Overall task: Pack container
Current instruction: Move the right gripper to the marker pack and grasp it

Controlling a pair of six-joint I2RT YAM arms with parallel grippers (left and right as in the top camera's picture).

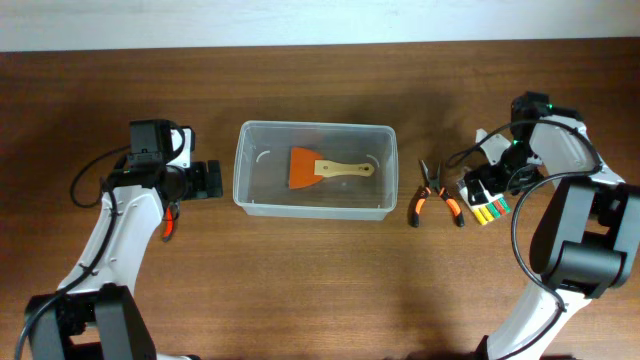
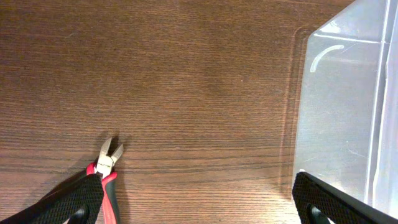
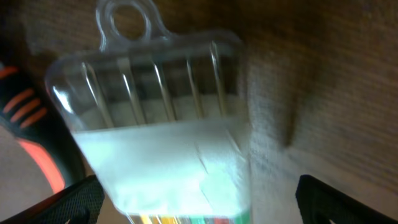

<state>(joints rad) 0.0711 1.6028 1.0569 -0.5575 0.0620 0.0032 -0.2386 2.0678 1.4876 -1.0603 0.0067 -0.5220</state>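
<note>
The container (image 1: 314,127) is a clear rectangular tub at the table's middle, holding an orange scraper with a wooden handle (image 1: 325,168). My left gripper (image 1: 211,180) is open and empty just left of the tub. In the left wrist view the left gripper (image 2: 202,208) spans bare wood, with the tub wall (image 2: 342,112) at right. My right gripper (image 1: 487,185) is open over a clear plastic pack with coloured pieces (image 1: 490,211). In the right wrist view, blurred, the pack (image 3: 168,118) lies between the open fingers of the right gripper (image 3: 205,208).
Orange-and-black pliers (image 1: 434,195) lie between the tub and the pack; a handle shows in the right wrist view (image 3: 31,137). Small red-handled cutters (image 1: 168,222) lie beside the left arm, their tip by the left finger (image 2: 107,163).
</note>
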